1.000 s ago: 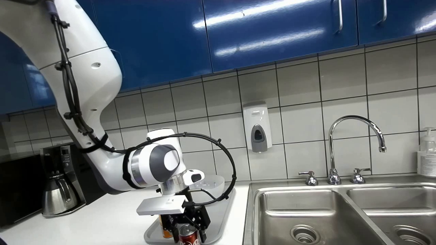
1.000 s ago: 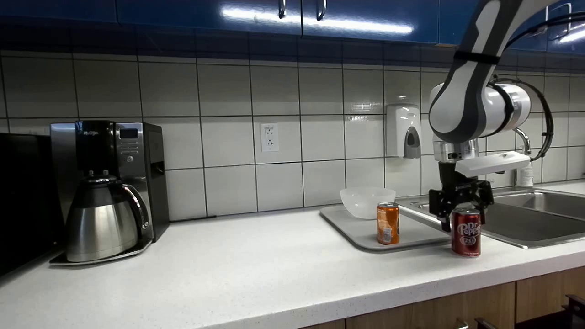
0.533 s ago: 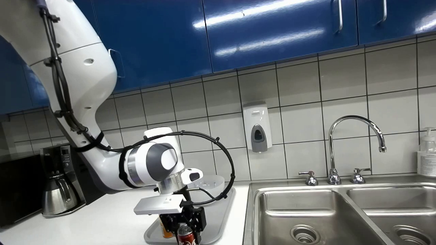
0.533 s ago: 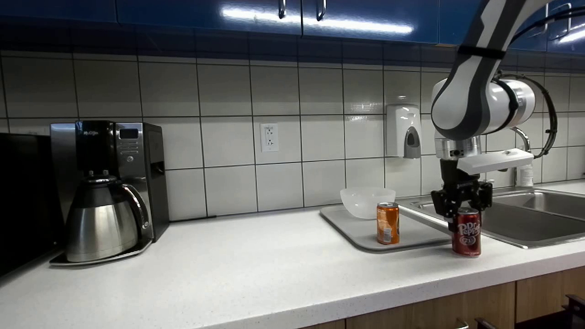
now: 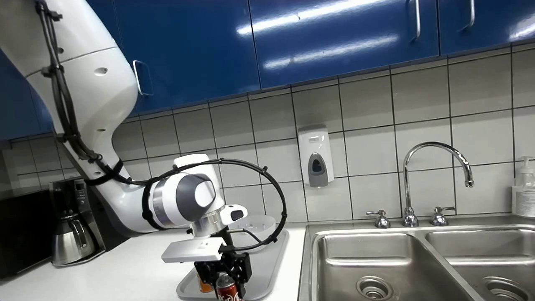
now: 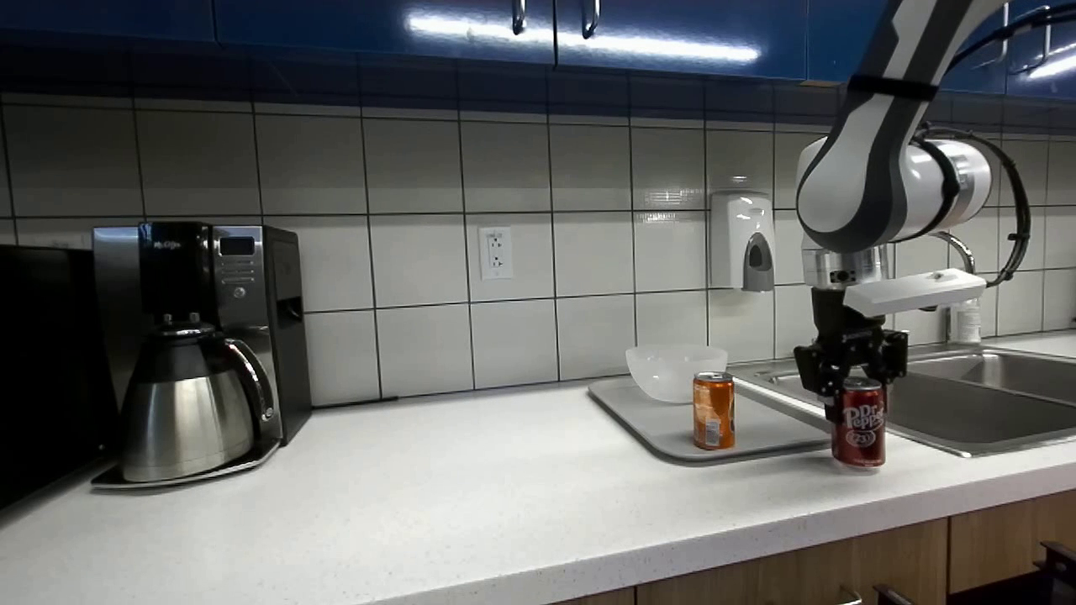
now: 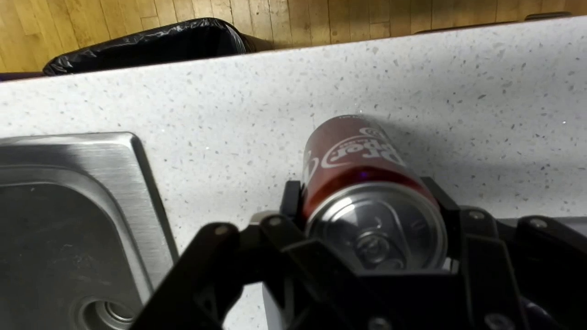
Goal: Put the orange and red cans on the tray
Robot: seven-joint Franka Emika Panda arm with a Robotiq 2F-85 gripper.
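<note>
The orange can (image 6: 714, 412) stands upright on the grey tray (image 6: 782, 424), near its front edge. In the wrist view the red can (image 7: 353, 158) sits between the two black fingers (image 7: 290, 199), which press on its sides just below the lid. My gripper (image 6: 859, 405) is shut on this can from above, in front of the tray's right corner. The base of the red can appears barely off the counter. In an exterior view, the gripper partly hides the orange can (image 5: 204, 286), and the picture's lower edge cuts off the red can (image 5: 227, 289).
A translucent bowl (image 6: 668, 376) occupies the back of the tray. The steel sink (image 6: 983, 403) lies to the right, its rim (image 7: 151, 206) close by in the wrist view. Far left is a coffee maker (image 6: 197, 353). A black bin bag (image 7: 151, 48) shows beyond the counter edge.
The gripper, open around the red can one second ago, has shut on it. Since then the red can has risen very slightly with it. The orange can has not moved.
</note>
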